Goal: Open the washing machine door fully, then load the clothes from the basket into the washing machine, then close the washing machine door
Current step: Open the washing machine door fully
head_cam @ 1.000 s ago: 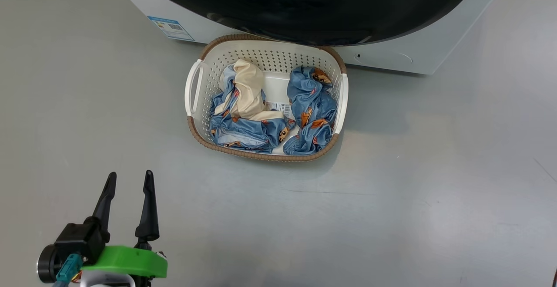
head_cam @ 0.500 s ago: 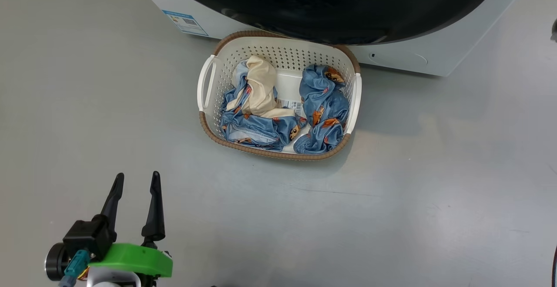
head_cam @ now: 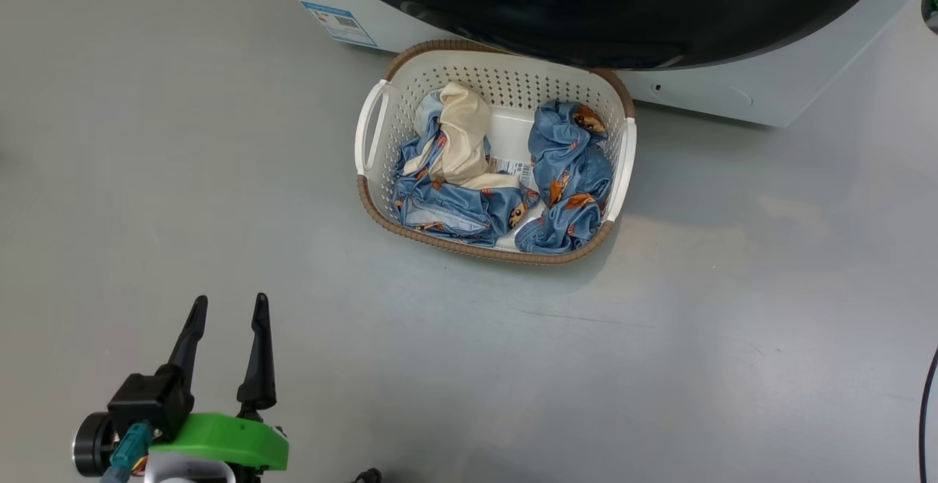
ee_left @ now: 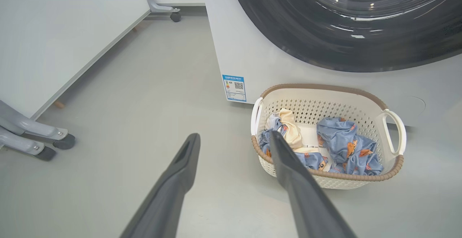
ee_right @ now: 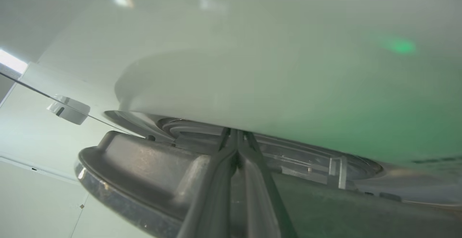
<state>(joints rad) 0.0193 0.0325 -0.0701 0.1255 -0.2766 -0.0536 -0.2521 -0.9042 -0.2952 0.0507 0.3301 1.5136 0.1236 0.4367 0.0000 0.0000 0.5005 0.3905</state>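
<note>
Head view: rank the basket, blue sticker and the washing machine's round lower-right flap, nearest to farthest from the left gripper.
1. basket, ahead-right of left gripper.
2. blue sticker, washing machine front, left corner.
3. round flap, its lower right.

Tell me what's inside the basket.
In the basket: two heaps of blue printed clothes, a cream cloth on the left heap, a paper label between them. Whatever lies beneath the heaps is covered.

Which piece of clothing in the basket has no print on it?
The cream cloth on the left pile; the other pieces are blue with orange figures.
</note>
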